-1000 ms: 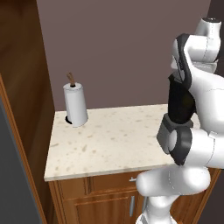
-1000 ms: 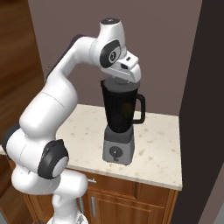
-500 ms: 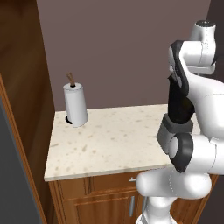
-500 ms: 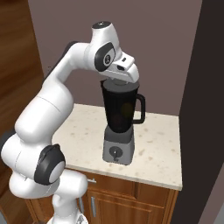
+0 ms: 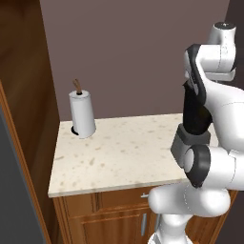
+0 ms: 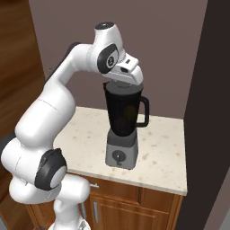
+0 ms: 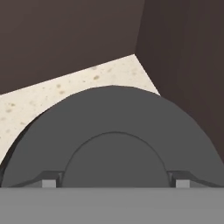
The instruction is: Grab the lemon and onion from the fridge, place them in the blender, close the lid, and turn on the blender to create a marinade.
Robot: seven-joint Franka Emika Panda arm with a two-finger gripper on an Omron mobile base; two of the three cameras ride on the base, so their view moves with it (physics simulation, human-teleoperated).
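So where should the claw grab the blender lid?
Probably the raised round knob in the middle of the lid, coming straight down from above. The lid is a wide flat disc lying level on the blender, so its rim looks too broad to pinch, while the knob sticks up and is narrower. The claw already sits right over it, one finger on each side.

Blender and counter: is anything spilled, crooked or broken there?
Nothing stands out. The blender stands upright on the counter, its lid sits level under the hand, and the paper-towel roll is upright near the wall. No spill shows on the counter.
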